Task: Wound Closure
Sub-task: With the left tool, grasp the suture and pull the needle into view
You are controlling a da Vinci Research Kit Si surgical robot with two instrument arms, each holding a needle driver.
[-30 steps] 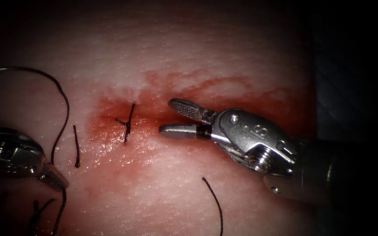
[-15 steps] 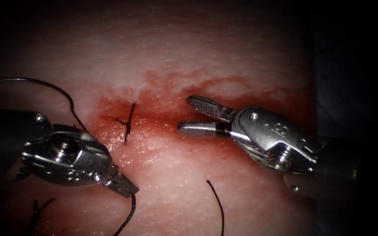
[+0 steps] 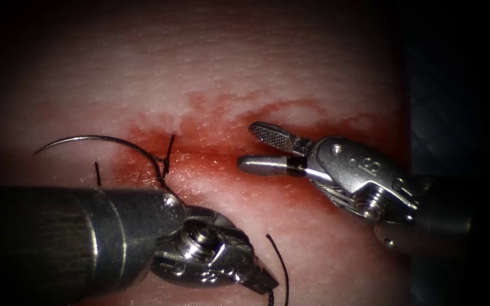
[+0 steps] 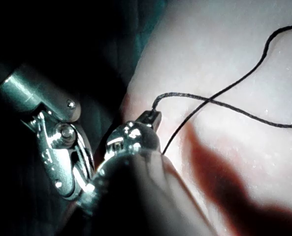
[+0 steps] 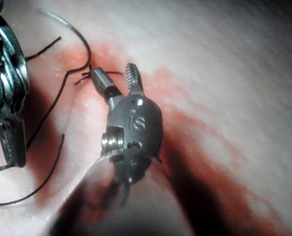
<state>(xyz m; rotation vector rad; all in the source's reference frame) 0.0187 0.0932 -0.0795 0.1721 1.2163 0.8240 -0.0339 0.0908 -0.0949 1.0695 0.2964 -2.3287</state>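
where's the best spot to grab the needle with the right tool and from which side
Probably mid-curve, fingers across the wire, from the arch's far side: the needle lies free on the tissue left of the stitch, and the left tool, shut on thread, blocks its near side. The right tool is open, empty.

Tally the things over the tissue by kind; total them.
Tools: 2 (left tool shut on the thread, right tool open, empty)
Needle: 1, lying on the tissue, unheld
Thread: 1
Tied stitch: 1
Cut ends of thread: 2
Total: 7
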